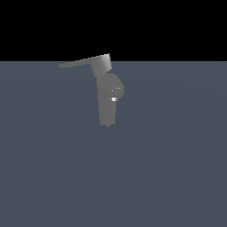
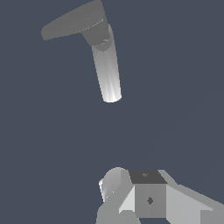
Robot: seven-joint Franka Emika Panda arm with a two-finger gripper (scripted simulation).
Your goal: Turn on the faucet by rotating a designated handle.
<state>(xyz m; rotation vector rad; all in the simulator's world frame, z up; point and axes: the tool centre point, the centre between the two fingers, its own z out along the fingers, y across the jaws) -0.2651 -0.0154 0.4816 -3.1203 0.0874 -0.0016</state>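
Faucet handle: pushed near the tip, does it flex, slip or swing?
The handle looks like a stiff flat lever, so probably no flex. It joins a hub atop the faucet column, so a sideways push likely swings it. The thin tapered tip offers little contact; a pusher may slip off.

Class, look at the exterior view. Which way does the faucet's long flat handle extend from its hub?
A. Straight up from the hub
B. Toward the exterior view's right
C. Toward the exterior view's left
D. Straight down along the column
C. The handle tapers to a narrow tip on the exterior view's left, running nearly level from the hub atop the faucet column.
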